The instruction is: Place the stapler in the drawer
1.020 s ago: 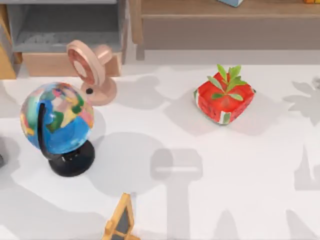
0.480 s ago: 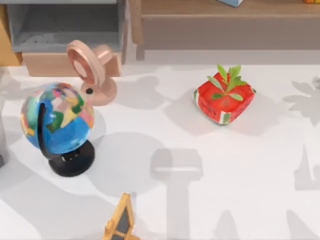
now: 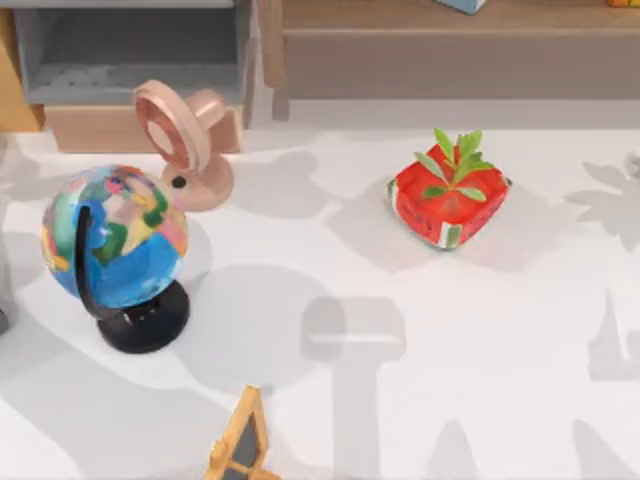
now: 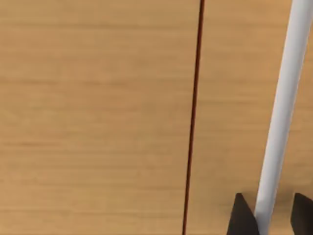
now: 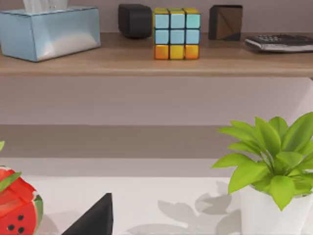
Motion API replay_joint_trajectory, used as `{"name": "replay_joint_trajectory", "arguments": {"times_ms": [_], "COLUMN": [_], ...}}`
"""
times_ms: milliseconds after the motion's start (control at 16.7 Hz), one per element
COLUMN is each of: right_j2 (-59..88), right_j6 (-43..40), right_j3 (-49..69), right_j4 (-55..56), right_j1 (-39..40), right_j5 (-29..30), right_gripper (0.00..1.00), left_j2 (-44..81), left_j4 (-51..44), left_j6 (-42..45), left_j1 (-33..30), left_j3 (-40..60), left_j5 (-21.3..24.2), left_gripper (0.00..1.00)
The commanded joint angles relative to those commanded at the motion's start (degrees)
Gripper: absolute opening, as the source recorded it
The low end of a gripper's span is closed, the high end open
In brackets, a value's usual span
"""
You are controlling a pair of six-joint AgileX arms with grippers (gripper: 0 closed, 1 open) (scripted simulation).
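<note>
Left pincer [image 4: 271, 216]: the two dark fingertips stand apart, with a slim white bar [image 4: 281, 112] running up between them. One tip sits against the bar and wood shows through a gap at the other, so I judge the pincer unclamped and holding nothing firmly. Directly behind it is a tan wood panel [image 4: 98, 117] with a thin dark seam [image 4: 193, 117], very close to the wrist camera.

Stapler: I cannot place it with confidence. The white bar is slim and pale enough to be it, but I see no dark strip on it, so it may equally be a fitting on the panel.

Drawer [image 3: 95, 130]: shut at the far left of the counter, tan front facing the pink desk fan [image 3: 178, 135] and the globe [image 3: 112, 240]. It lies on my left arm's side, so that arm is the nearer one for any placing move.

Right pincer [image 5: 93, 219]: idle at the right, low over the counter and facing the long shelf [image 5: 146, 61]. I cannot tell its opening.
</note>
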Motion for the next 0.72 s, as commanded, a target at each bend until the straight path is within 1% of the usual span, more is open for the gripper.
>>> {"name": "replay_joint_trajectory", "arguments": {"times_ms": [360, 420, 720], "right_j2": [0.00, 0.00, 0.00], "right_j6": [0.00, 0.00, 0.00], "right_j3": [0.00, 0.00, 0.00], "right_j4": [0.00, 0.00, 0.00], "right_j1": [0.00, 0.00, 0.00], "right_j5": [0.00, 0.00, 0.00], "right_gripper": [1.00, 1.00, 1.00], "left_j2": [0.00, 0.00, 0.00], "left_j4": [0.00, 0.00, 0.00], "left_j6": [0.00, 0.00, 0.00], "left_j1": [0.00, 0.00, 0.00], "left_j3": [0.00, 0.00, 0.00], "left_j5": [0.00, 0.00, 0.00], "left_gripper": [0.98, 1.00, 1.00]}}
